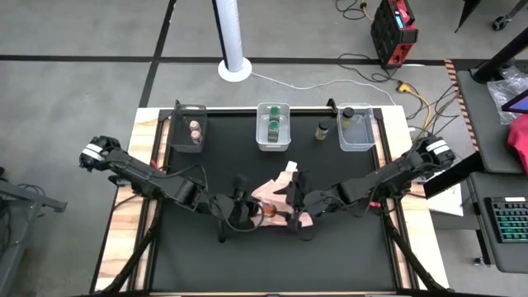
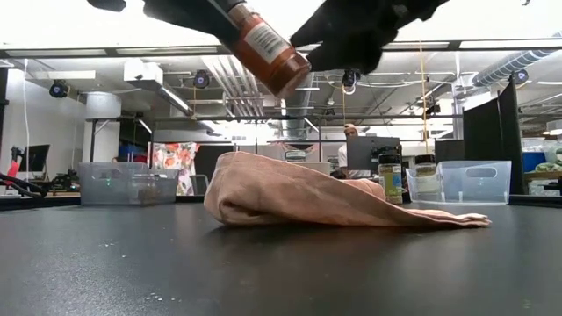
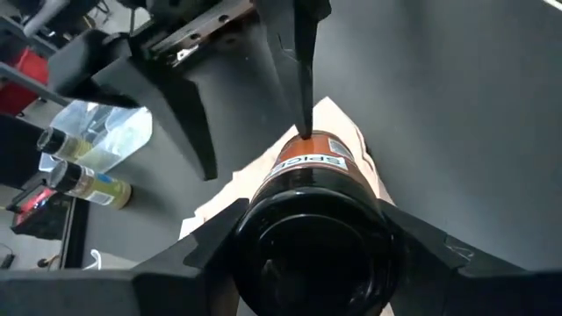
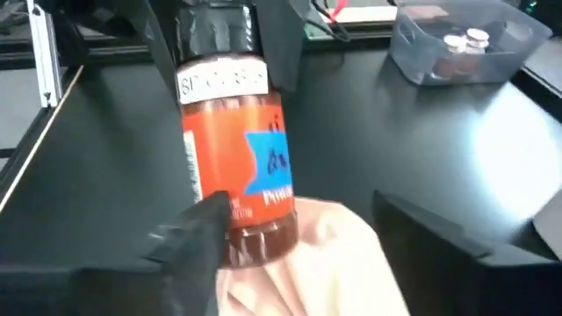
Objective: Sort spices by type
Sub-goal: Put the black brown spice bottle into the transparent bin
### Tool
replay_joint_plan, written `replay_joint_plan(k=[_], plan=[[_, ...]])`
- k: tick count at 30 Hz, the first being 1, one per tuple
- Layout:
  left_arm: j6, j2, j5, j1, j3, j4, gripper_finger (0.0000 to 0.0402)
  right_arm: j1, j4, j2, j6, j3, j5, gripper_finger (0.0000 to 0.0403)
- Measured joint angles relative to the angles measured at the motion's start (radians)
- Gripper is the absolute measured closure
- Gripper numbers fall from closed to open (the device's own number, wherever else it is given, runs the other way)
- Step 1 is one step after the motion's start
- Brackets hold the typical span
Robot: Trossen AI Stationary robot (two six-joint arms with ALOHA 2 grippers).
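The left tool (image 1: pixel 252 213) is clamped on the black lid end of an orange-red spice jar (image 2: pixel 266 48), holding it tilted in the air above the pink cloth (image 2: pixel 299 197) near the middle of the black counter (image 1: pixel 206 260). In the left wrist view the jar (image 3: pixel 318 189) sits tight between the two dark fingers (image 3: pixel 189 259), its lid toward the camera. The right tool (image 1: pixel 294 216) meets the same jar from the other side: in the right wrist view one finger (image 4: pixel 189 250) touches the jar's base (image 4: pixel 237 167) while the other stands well apart from it, so this tool is spread wide with nothing gripped.

Along the far edge of the counter stand three clear bins. The left bin (image 1: pixel 177 136) holds tan-lidded jars (image 1: pixel 195 132), the middle bin (image 1: pixel 285 140) holds green-lidded jars (image 1: pixel 273 124), and the right bin (image 1: pixel 367 136) holds a dark-lidded jar (image 1: pixel 347 113). One more dark-lidded jar (image 1: pixel 322 130) stands upright on the counter between the middle and right bins, apart from both
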Motion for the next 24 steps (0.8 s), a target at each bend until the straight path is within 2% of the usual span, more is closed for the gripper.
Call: replay_joint_plan(k=[4,8,12,24], plan=[[0.008,0.001,0.006,0.0,0.015,-0.018,0.0209,0.0,-0.083,0.03,-0.014,0.068,0.001,0.0072],[0.023,0.001,0.008,0.0,0.028,-0.028,0.0209,0.0,-0.179,0.052,-0.004,0.135,-0.014,0.0047],[0.032,0.002,0.007,0.0,0.028,-0.026,0.0209,0.0,-0.231,0.066,0.018,0.171,-0.018,0.0048],[0.04,-0.001,-0.018,0.003,0.036,0.03,0.0209,-0.001,-0.223,0.068,0.027,0.167,-0.024,0.0061]])
